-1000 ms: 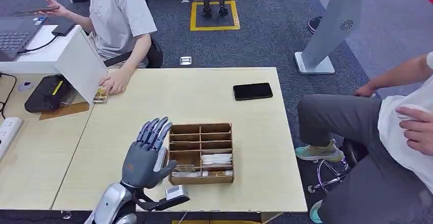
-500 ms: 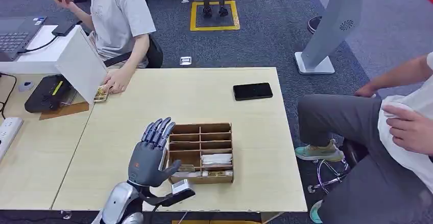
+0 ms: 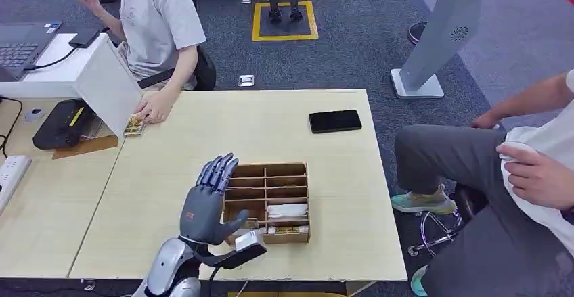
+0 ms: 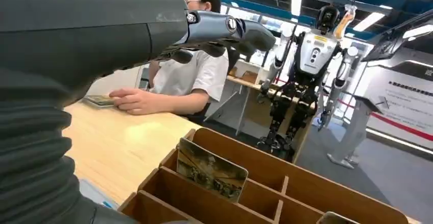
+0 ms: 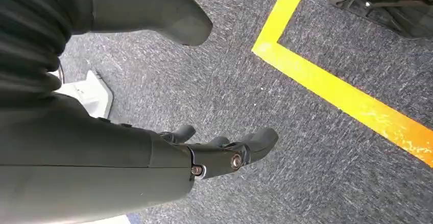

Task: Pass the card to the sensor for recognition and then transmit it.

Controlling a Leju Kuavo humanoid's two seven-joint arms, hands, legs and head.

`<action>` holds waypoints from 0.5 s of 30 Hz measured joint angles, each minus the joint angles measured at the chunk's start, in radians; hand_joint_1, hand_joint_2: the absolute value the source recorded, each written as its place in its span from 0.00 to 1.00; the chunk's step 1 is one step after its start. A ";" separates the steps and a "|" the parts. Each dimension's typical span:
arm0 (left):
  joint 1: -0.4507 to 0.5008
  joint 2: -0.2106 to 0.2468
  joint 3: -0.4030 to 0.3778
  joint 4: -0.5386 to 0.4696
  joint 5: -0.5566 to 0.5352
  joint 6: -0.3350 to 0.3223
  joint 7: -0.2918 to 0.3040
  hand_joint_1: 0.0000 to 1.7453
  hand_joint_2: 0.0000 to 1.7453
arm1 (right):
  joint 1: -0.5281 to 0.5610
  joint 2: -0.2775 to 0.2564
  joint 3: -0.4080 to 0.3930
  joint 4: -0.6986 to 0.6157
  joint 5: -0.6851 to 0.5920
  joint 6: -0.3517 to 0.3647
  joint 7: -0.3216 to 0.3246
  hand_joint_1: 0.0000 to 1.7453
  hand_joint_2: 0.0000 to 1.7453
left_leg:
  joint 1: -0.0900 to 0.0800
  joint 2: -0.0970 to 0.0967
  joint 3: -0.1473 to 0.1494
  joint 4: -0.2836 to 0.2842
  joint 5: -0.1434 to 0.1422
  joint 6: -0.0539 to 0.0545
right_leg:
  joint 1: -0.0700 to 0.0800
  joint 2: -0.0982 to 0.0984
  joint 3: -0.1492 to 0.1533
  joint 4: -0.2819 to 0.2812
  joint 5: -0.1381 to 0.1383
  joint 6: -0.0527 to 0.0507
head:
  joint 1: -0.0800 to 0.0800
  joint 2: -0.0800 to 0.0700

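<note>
My left hand (image 3: pixel 206 206) is raised with its fingers spread and nothing in it, at the left side of the wooden divider box (image 3: pixel 267 166). A picture card (image 3: pixel 247 223) stands upright in a near-left compartment, just past the thumb; the left wrist view shows the card (image 4: pixel 211 169) leaning in the box (image 4: pixel 286 163) under the fingers (image 4: pixel 224 30). The black sensor device (image 3: pixel 64 122) sits under a white hood (image 3: pixel 108 84) at the far left. My right hand (image 5: pixel 153 147) hangs over the carpet, fingers apart, holding nothing.
A person at the back left rests a hand (image 3: pixel 154 107) beside a small stack of cards (image 3: pixel 133 125). A black phone (image 3: pixel 335 120) lies at the table's far right. Another person (image 3: pixel 474 168) sits close to the table's right edge. A power strip (image 3: pixel 10 175) lies at the left.
My left hand has moved to the right and a little forward, closing in on the box's left side. The person at the right has shifted a hand.
</note>
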 joint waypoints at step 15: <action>-0.004 -0.014 0.020 0.027 -0.004 -0.006 0.003 0.00 1.00 | -0.001 0.001 0.000 0.000 0.002 -0.001 -0.002 0.00 1.00 | 0.000 0.000 0.000 0.000 0.000 0.000 | 0.000 0.000 0.001 0.000 0.000 0.000 | 0.000 0.000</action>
